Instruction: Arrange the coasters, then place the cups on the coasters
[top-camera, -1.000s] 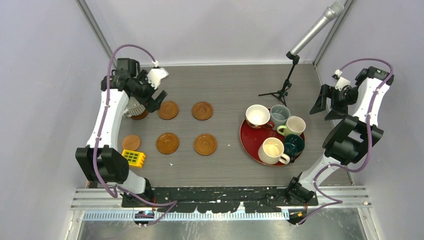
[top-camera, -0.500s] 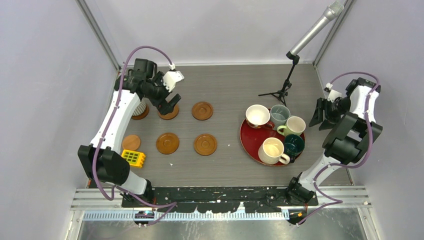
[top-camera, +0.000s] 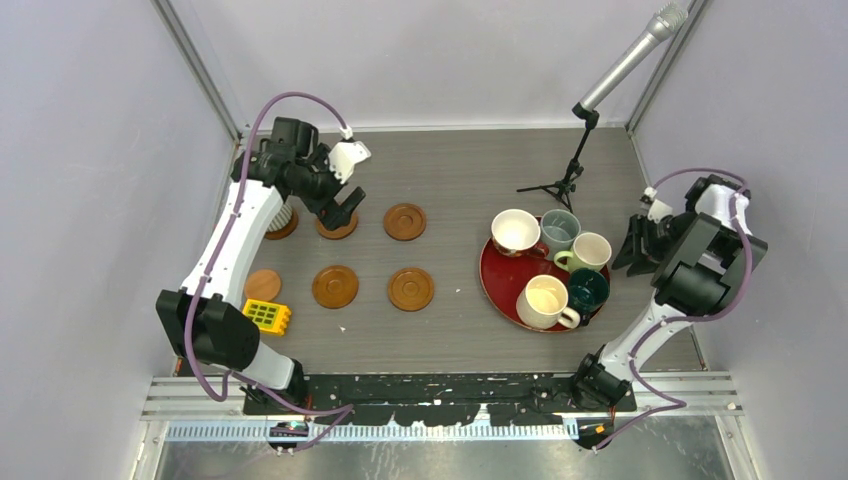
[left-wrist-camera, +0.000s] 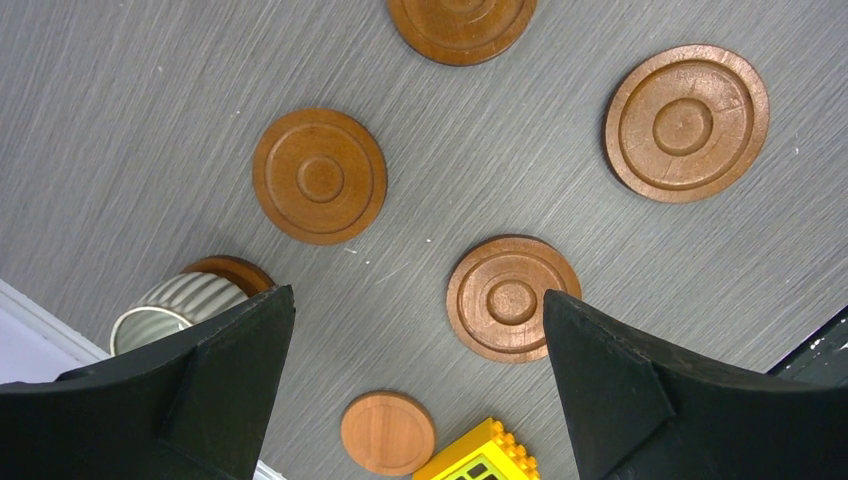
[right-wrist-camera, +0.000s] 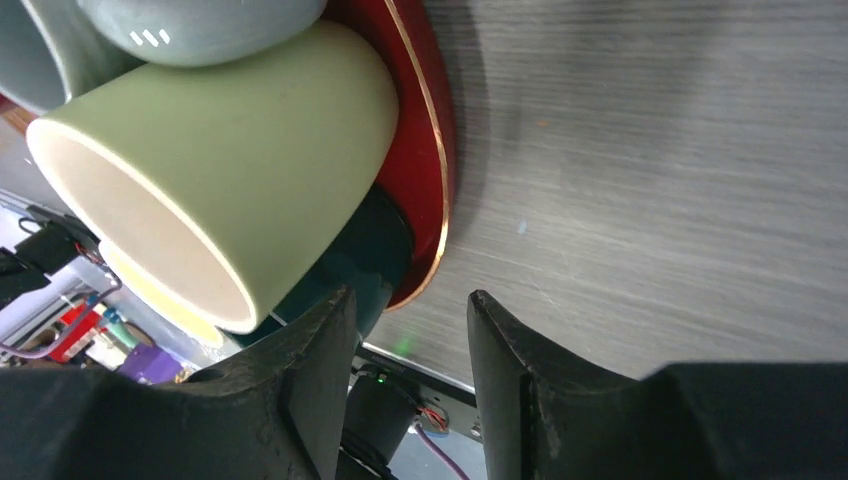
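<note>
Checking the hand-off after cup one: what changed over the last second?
Left gripper, open, pulled off the ribbed cup on its far-left coaster and swung right over the next coaster. Right gripper moved in toward the right edge of the red tray, jaws narrowing, holding nothing. Other cups and other coasters stayed put.

I see five mugs (top-camera: 516, 231) on the red tray (top-camera: 498, 288). Left of it lie six coasters (top-camera: 411, 288), a ribbed mug (top-camera: 284, 214) on one of the farthest; my left gripper hangs just right of it.
</note>
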